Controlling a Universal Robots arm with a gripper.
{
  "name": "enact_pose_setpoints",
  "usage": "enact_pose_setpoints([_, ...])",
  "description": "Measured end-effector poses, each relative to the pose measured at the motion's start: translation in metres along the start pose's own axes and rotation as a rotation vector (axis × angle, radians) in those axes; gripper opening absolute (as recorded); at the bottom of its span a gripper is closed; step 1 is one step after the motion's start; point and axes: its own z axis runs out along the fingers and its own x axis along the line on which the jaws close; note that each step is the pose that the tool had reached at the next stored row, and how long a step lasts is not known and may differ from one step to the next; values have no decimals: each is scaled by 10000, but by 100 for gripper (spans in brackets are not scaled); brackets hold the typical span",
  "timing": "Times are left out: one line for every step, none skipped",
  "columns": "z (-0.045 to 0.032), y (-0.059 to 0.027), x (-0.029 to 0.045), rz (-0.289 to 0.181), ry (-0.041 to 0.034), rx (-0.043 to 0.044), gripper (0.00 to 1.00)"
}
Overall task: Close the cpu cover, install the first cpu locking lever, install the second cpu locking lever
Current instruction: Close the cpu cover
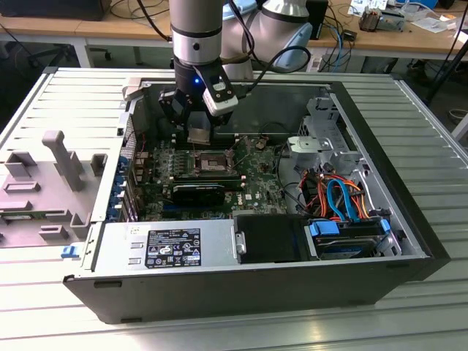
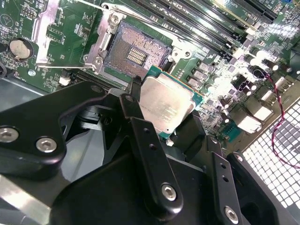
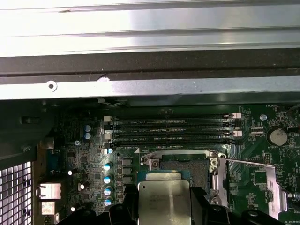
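- End effector [image 1: 199,133] is seen inside the open case [image 1: 409,219], low over the board [image 1: 256,191]; the case lies on its side on the slatted counter [image 1: 219,330].
- End effector state: closed on the CPU [image 2: 165,104]. The chip is pinched by opposite edges between the black fingers [image 2: 140,123], lid side up. The edge grip is judged deliberate, so that the contact side is left untouched.
- Socket [image 2: 136,50] is bare, with its contact field exposed. The CPU is held just beside it, roughly level and not seated. Whether any corner touches the board cannot be told.
- Cover [image 3: 276,192] is found swung fully open, to one side of the socket and hinged at the socket edge. It is clear of the chip, so the socket is left free from above. Closing is not yet done.
- A thin lever [image 3: 246,162] is seen as a bright rod running from the socket frame across to the cover. It is taken to be unlatched, since the cover could not stand open otherwise. A second rod is made out in the second wrist view; neither is judged installed.
- Memory slots [image 3: 173,131] lie just beyond the socket, near the case wall.
- Status: no step of the task is judged complete as things lie.
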Motion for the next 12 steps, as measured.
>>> enact_pose_setpoints([1,0,0,0,0,7,55])
enact_pose_setpoints([3,-1,0,0,0,13,55])
enact_pose_setpoints([3,-2,1,0,0,17,55])
enact_pose_setpoints([4,-3,1,2,-1,16,55])
enact_pose_setpoints([5,-7,0,1,-1,16,55])
enact_pose_setpoints([5,-15,0,0,0,18,55])
enact_pose_setpoints([5,-31,-1,0,0,17,55])
enact_pose_setpoints([5,-39,-1,0,-1,17,55])
enact_pose_setpoints([6,-51,-3,0,0,18,55])
enact_pose_setpoints([6,-61,-6,0,0,17,55])
enact_pose_setpoints([6,-70,-9,0,0,18,55])
enact_pose_setpoints([7,-77,-12,0,0,17,55])
